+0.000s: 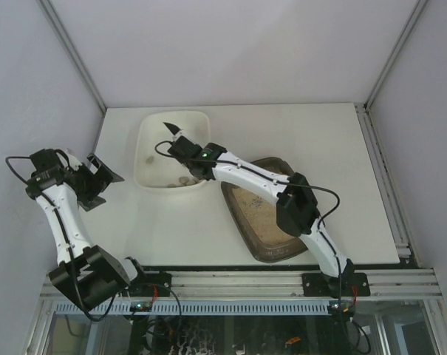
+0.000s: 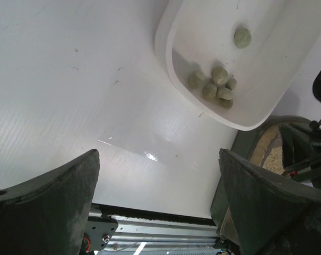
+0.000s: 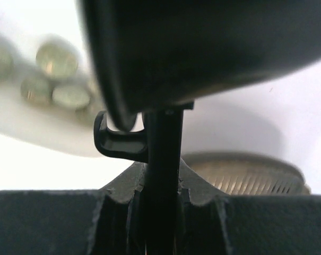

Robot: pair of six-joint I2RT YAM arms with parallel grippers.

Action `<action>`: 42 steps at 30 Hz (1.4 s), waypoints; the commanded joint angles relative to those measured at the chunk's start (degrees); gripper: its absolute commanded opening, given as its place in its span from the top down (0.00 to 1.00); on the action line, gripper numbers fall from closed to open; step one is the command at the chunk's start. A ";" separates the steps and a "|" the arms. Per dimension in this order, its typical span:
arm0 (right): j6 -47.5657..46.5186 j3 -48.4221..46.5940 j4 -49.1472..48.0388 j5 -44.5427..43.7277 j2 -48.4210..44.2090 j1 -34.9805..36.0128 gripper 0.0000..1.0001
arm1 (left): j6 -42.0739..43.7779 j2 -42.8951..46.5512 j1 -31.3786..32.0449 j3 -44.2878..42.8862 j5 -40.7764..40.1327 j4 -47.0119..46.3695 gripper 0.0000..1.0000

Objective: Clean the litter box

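Clustered greenish lumps in white tray — left gripper spread wide.

My right wrist cam is mostly just the dark scoop hogging the frame, totally out of focus. The round lumps behind it are fuzzy blobs and I can't count them there. Overhead, the right arm covers the far corner of the litter box and a bit of the white tray. The left wrist cam chops that tray off at the top edge.
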State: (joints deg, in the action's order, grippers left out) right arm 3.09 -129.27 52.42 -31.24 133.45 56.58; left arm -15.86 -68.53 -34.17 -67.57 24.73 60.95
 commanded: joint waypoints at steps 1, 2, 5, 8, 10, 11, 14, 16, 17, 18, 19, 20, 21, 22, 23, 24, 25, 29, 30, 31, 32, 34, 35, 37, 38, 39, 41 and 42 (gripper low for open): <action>9.43 12.05 -2.71 10.52 -19.47 -1.16 1.00 | -0.59 4.64 -0.49 2.48 4.12 -1.20 0.03; 11.33 16.29 -2.01 12.82 -24.85 -1.57 1.00 | -1.11 5.49 -0.54 3.18 4.97 -1.57 0.02; 16.66 29.12 -0.35 18.79 -37.05 -3.58 1.00 | -2.29 7.64 -0.46 4.71 6.93 -2.62 0.01; 21.52 43.69 -0.54 26.02 -48.28 -7.88 1.00 | -2.51 9.15 -0.33 5.20 7.57 -3.01 0.00; 23.72 50.68 -0.11 31.40 -54.02 -12.19 1.00 | -2.62 9.87 -0.29 5.78 8.03 -2.96 0.00; 24.19 53.82 0.26 33.00 -56.23 -14.40 1.00 | -2.81 10.20 -0.17 6.13 8.32 -2.96 0.00; 24.72 60.16 2.00 36.40 -60.34 -19.86 1.00 | -3.44 11.42 0.90 7.48 8.93 -2.95 0.00; 25.10 62.43 2.80 40.14 -61.01 -21.88 1.00 | -3.50 12.18 3.45 7.80 6.65 -2.61 0.00; 25.30 63.28 3.24 42.06 -60.87 -22.55 1.00 | -3.48 12.28 6.27 7.67 4.20 -2.22 0.00; 25.37 63.99 3.66 43.74 -60.59 -23.05 1.00 | -3.73 12.38 8.11 7.76 2.08 -2.11 0.00; 25.58 64.90 3.78 45.31 -60.36 -23.32 1.00 | -4.19 12.47 9.33 8.03 1.04 -2.22 0.00; 25.67 65.66 3.67 46.59 -60.21 -23.42 1.00 | -4.68 12.60 9.87 8.55 0.90 -2.80 0.00; 25.76 66.47 3.47 47.84 -60.23 -23.50 1.00 | -4.93 12.62 10.00 8.85 1.19 -3.16 0.00; 25.82 67.58 3.29 48.58 -60.26 -23.57 1.00 | -4.92 12.51 9.99 8.87 1.39 -3.34 0.00; 25.76 68.45 3.18 49.52 -60.31 -23.80 1.00 | -4.82 12.39 10.00 8.67 1.38 -3.10 0.00; 25.74 69.43 2.94 50.58 -60.39 -24.13 1.00 | -4.58 12.21 9.96 8.42 1.38 -2.77 0.00; 25.74 70.57 2.64 51.53 -60.59 -24.58 1.00 | -4.42 12.08 9.95 8.23 1.44 -2.70 0.01; 26.39 75.67 0.29 53.84 -61.75 -25.39 1.00 | -4.36 12.37 10.00 9.20 1.84 -2.85 0.00; 26.56 76.87 -0.18 54.28 -61.76 -25.63 1.00 | -4.35 12.50 10.00 9.47 1.96 -2.91 0.00; 26.65 78.29 -0.73 54.25 -61.77 -25.79 1.00 | -4.36 12.66 10.01 9.69 2.04 -2.97 0.00; 26.63 79.32 -1.50 54.35 -61.83 -25.81 1.00 | -4.31 12.77 9.96 9.81 2.11 -2.97 0.00; 26.77 80.93 -3.23 54.63 -61.70 -25.90 1.00 | -4.23 12.98 10.05 10.00 2.21 -2.95 0.00; 26.68 81.65 -4.22 54.84 -61.60 -26.08 1.00 | -4.26 12.97 10.03 10.00 2.31 -3.01 0.00; 26.61 82.63 -6.27 55.43 -61.24 -26.68 1.00 | -4.27 12.92 10.04 10.00 2.36 -3.03 0.00; 26.53 82.95 -7.17 56.38 -60.79 -26.91 1.00 | -4.27 12.76 10.02 9.96 2.34 -3.06 0.00; 26.48 83.14 -7.89 57.27 -60.39 -27.15 1.00 | -4.20 12.72 9.96 10.00 2.26 -2.99 0.00; 26.14 83.22 -8.90 58.60 -59.25 -27.22 1.00 | -4.11 12.52 9.97 10.07 2.17 -2.97 0.00; 26.13 83.22 -9.32 58.98 -58.85 -27.16 0.98 | -4.12 12.47 10.00 10.09 2.10 -2.94 0.00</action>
State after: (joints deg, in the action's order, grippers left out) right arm 28.95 -45.67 48.88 24.32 73.65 29.78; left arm -19.55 -56.93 -24.27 -58.61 26.81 59.16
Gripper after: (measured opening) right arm 0.149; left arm 0.996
